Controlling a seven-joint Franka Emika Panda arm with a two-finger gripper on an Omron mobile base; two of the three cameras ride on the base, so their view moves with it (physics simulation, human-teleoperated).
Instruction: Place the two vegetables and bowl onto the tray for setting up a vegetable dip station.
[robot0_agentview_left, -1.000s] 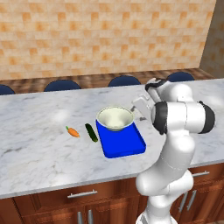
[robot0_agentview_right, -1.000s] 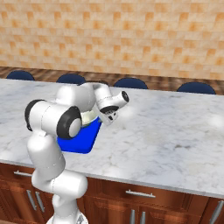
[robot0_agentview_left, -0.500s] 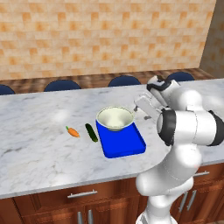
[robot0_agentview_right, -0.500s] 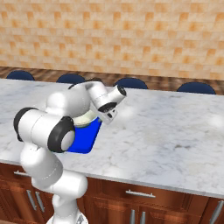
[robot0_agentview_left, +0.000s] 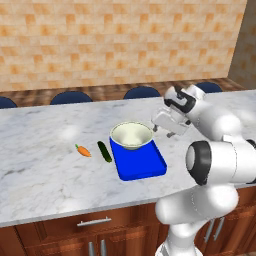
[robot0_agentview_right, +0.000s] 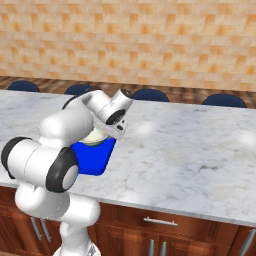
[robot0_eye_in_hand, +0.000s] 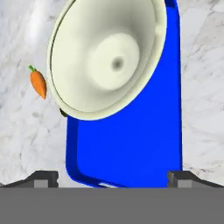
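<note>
Left base view: bowl (robot0_agentview_left: 131, 135) sits on tray's (robot0_agentview_left: 142, 164) far end; cucumber (robot0_agentview_left: 104, 151) and carrot (robot0_agentview_left: 83, 150) lie on the tabletop (robot0_agentview_left: 45, 165) left of it. Gripper (robot0_agentview_left: 163, 130) hovers right of bowl.
Right base view: arm hides part of tray (robot0_agentview_right: 92, 158).
Hand view: jaws spread wide, empty; bowl (robot0_eye_in_hand: 107, 57) on tray (robot0_eye_in_hand: 131, 144), carrot (robot0_eye_in_hand: 38, 84) beside.

Both base views look forward and down from behind the white arm at the flat bright blue rectangular tray (robot0_agentview_left: 142, 161), the left one seeing it from its left side with the grey-veined marble table (robot0_agentview_left: 45, 165) spread wide, the right one (robot0_agentview_right: 94, 157) from its right with the arm partly covering it. The hand view sits close above the tray (robot0_eye_in_hand: 131, 144), looking along its length. All three share the tray.
</note>
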